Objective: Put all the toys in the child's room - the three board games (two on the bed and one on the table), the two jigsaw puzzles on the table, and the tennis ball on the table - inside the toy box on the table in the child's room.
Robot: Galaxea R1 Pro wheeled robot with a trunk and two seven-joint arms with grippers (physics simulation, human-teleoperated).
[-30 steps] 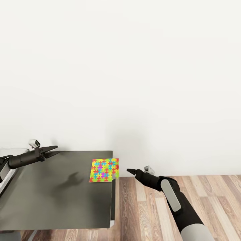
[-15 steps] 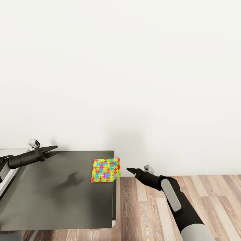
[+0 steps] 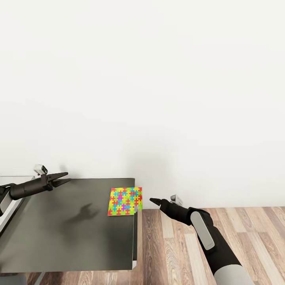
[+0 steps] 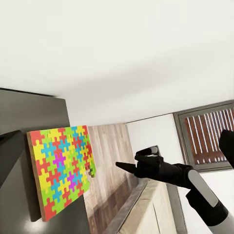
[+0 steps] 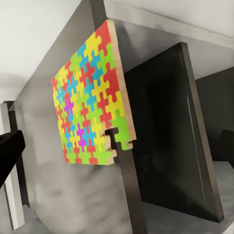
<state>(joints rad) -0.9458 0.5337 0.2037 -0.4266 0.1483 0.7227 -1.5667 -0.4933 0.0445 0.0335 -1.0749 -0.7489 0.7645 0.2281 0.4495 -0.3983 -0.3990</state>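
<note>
One jigsaw puzzle, a thin square of yellow, pink, blue and green pieces, lies flat at the right end of the dark grey table section. Its corner hangs slightly over the table's edge. The left wrist view and the right wrist view both show that puzzle. My left gripper hovers open over the table's far left part, well away from the puzzle. My right gripper is off the table's right end, above the floor. It points at the puzzle from a short gap and holds nothing.
A plain white wall rises behind the table. Wood-plank floor lies to the right of the table. A paler desk part joins the dark section at the far left.
The whole view shifted very slightly a second ago, so the table and puzzle sit a little further right in the picture. Both arms and the puzzle look still since.
</note>
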